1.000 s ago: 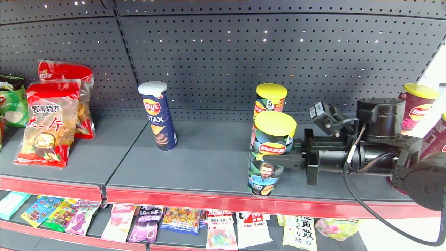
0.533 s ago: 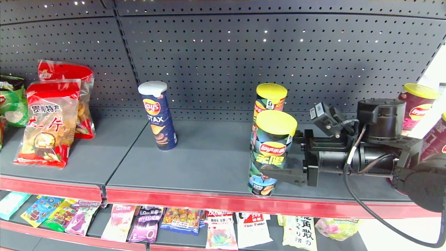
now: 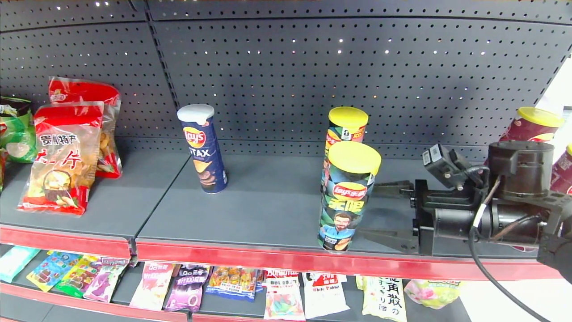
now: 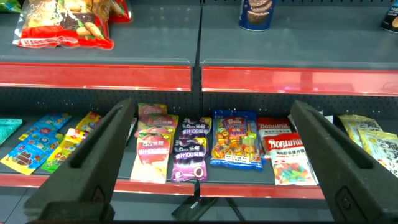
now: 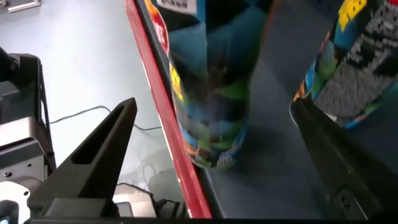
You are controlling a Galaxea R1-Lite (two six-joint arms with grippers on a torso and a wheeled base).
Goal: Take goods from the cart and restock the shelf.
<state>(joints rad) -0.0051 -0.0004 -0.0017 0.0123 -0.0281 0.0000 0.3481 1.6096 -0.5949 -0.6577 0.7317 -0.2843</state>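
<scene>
The shelf (image 3: 268, 210) is running across the middle of the head view, its red lip lying along the lower third. At the right of that view the right end effector (image 3: 370, 210) is hanging level over the shelf with its fingers spread wide. One tip is sitting behind the can (image 3: 348, 197) and one in front, near the lip, and neither seems to be touching it. The left end effector (image 4: 205, 155) is gaping too, facing the packets (image 4: 236, 140) on the lower shelf.

The can is standing upright just right of centre, close to the lip and directly in front of a second can (image 3: 347, 123).

Being tall, narrow and so near the edge, it is probably risking a fall. A finger clipping its side on the way out could be tipping it over the lip or into the can behind.

It is showing a flat yellow lid and a dark, many-coloured wrap with a cartoon face low on the front. It is looking like a stiff, smooth tube.
</scene>
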